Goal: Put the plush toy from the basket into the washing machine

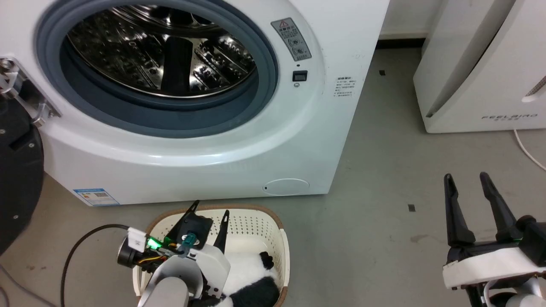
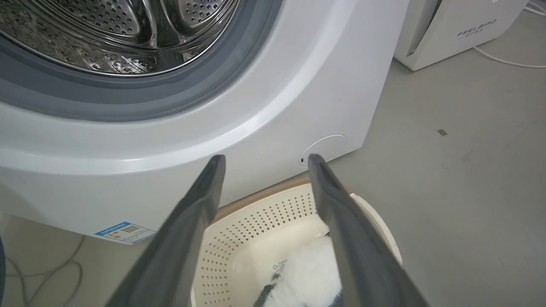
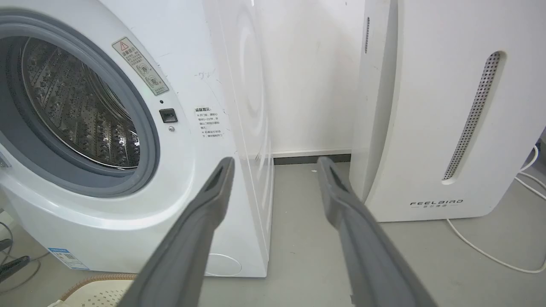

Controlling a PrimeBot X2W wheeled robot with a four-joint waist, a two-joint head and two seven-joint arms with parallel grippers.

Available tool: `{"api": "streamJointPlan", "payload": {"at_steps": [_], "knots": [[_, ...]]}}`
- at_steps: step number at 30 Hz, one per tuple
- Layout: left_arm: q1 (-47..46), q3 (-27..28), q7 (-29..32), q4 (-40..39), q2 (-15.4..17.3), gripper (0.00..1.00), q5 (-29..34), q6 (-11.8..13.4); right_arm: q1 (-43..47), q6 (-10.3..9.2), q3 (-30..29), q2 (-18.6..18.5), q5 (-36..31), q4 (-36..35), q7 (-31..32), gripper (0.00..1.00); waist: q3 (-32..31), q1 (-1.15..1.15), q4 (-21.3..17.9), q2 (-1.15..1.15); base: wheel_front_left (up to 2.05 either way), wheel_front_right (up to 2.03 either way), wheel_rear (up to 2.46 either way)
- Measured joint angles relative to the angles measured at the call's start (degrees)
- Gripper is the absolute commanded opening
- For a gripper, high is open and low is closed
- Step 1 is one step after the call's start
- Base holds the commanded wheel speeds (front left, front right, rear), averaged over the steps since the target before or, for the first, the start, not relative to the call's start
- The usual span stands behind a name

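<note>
The plush toy point(image 1: 247, 279), fluffy white with black limbs, lies in the near right of the cream basket point(image 1: 260, 228) on the floor before the washing machine point(image 1: 298, 128). The machine's porthole is uncovered and shows the steel drum point(image 1: 162, 47). My left gripper point(image 1: 210, 207) hangs open above the basket's far left part, fingers pointing at the machine's base; in the left wrist view the plush toy point(image 2: 307, 273) lies below, between the fingers point(image 2: 200, 204), apart from them. My right gripper point(image 1: 466, 175) stands open and empty over the floor at the lower right.
The black-rimmed door point(image 1: 17, 179) swings out at the far left. A white appliance marked FEELBIRD point(image 1: 482, 64) stands at the right, with a white cable point(image 1: 529, 149) on the floor beside it. A black cable point(image 1: 81, 243) loops left of the basket.
</note>
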Motion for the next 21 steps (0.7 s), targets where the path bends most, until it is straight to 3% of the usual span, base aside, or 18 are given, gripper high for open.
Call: {"api": "streamJointPlan", "payload": {"at_steps": [21], "knots": [[-9.7, -9.1, 5.8, 14.0, 2.7, 1.00, 2.5, -3.8, -4.0, 0.00, -1.7, 0.0, 3.7, -2.0, -2.4, 1.00, 8.7, 0.00, -1.6, 0.00, 0.00, 0.00, 0.00]]}}
